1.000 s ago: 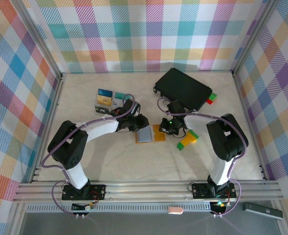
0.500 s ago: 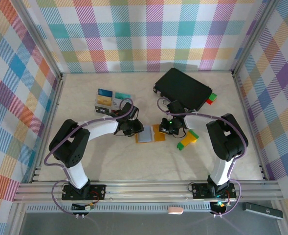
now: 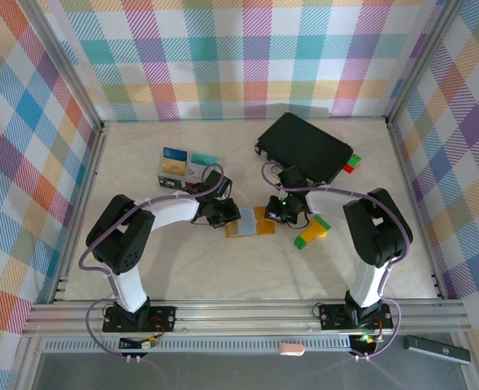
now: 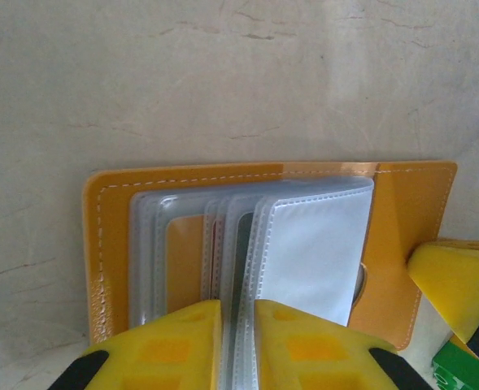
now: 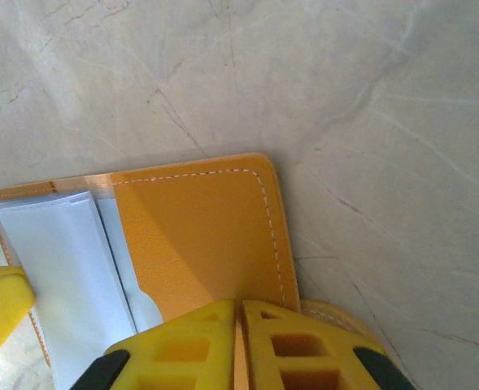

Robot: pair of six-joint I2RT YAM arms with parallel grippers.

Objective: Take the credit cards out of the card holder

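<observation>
Upright in a small stand left of centre towards the back of the table (image 3: 223, 272), a small cluster of credit cards (image 3: 185, 166) includes a blue-and-yellow one and a teal one, and sits apart from the holder

Just right of them and nearer, the left claw (image 3: 224, 214) sits at the left edge of the card holder (image 3: 249, 224). From the left wrist, the left claw (image 4: 237, 325) has its yellow fingers (image 4: 182, 341) drawn almost together. The edges of the holder's clear sleeves run down into the thin slit between them, but it has not yet closed on those sleeves. The card holder (image 4: 304, 244) lies open on its orange cover near the middle of the table, between the two claws, with the sleeves fanned over it. Dark and reddish edges show among the sleeves, too thin to tell what they are

At the holder's right edge is the right claw (image 3: 278, 213). From the right wrist, the right claw (image 5: 239, 325) is closed to a hairline over the near edge of the holder's orange flap (image 5: 198, 236); whether it pinches the flap or only rests on it I cannot tell

Just right of that claw lies a green-and-yellow block (image 3: 312, 233). Farther back a black case (image 3: 304, 146) lies flat
</observation>
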